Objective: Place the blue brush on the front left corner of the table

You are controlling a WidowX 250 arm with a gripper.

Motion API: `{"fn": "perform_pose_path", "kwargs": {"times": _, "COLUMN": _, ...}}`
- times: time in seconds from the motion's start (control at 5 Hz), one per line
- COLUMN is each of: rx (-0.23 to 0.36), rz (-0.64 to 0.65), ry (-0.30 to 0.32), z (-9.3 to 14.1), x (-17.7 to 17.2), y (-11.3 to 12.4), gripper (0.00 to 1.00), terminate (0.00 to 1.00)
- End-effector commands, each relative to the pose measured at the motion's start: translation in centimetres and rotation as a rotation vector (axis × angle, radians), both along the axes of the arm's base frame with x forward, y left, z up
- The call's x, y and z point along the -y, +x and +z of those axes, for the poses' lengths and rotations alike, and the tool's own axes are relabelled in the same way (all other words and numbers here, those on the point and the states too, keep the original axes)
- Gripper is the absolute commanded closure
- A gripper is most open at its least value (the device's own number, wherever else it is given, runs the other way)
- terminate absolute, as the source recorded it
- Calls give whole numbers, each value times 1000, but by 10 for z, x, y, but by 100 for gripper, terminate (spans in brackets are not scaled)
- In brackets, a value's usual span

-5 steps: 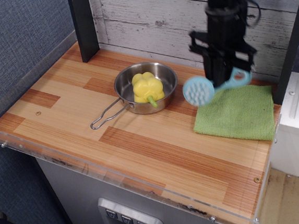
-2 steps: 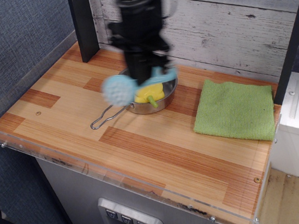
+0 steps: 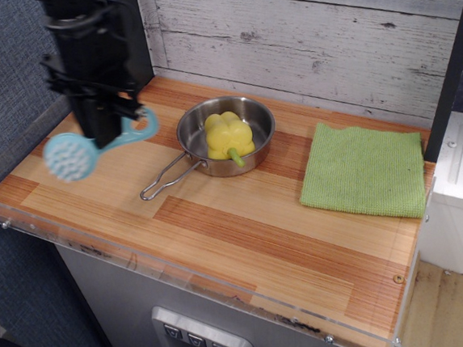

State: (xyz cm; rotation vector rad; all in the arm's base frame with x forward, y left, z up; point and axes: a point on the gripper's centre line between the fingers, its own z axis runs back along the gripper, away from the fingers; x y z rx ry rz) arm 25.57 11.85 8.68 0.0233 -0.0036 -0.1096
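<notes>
The light-blue brush (image 3: 74, 154) hangs in the air over the left part of the striped wood table (image 3: 245, 237), its round bristled head pointing to the left and its loop end to the right. My black gripper (image 3: 108, 137) comes down from above and is shut on the brush's handle. The brush is held clear above the tabletop, above the left side near the acrylic rim (image 3: 19, 151).
A steel pan (image 3: 232, 137) with a yellow pepper (image 3: 228, 135) in it sits at the middle back, its wire handle (image 3: 165, 179) pointing front left. A green cloth (image 3: 365, 170) lies at the right. A black post (image 3: 130, 36) stands at the back left.
My gripper has carried the brush from above the green cloth, across the pan, to the left side of the table.
</notes>
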Motion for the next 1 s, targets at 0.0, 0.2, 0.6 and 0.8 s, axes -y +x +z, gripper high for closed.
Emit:
{"fn": "perform_pose_path", "kwargs": {"times": 0.0, "rx": 71, "rz": 40, "ry": 81, "z": 18, "x": -35, "y": -1, "gripper": 100, "terminate": 0}}
{"fn": "perform_pose_path", "kwargs": {"times": 0.2, "rx": 79, "rz": 31, "ry": 84, "z": 14, "x": -38, "y": 15, "gripper": 100, "terminate": 0}}
{"fn": "perform_pose_path", "kwargs": {"times": 0.6, "rx": 90, "rz": 75, "ry": 76, "z": 0, "x": -41, "y": 25, "gripper": 0, "terminate": 0}}
{"fn": "perform_pose_path", "kwargs": {"times": 0.8, "rx": 84, "rz": 31, "ry": 76, "z": 10, "x": -31, "y": 30, "gripper": 0, "terminate": 100}}
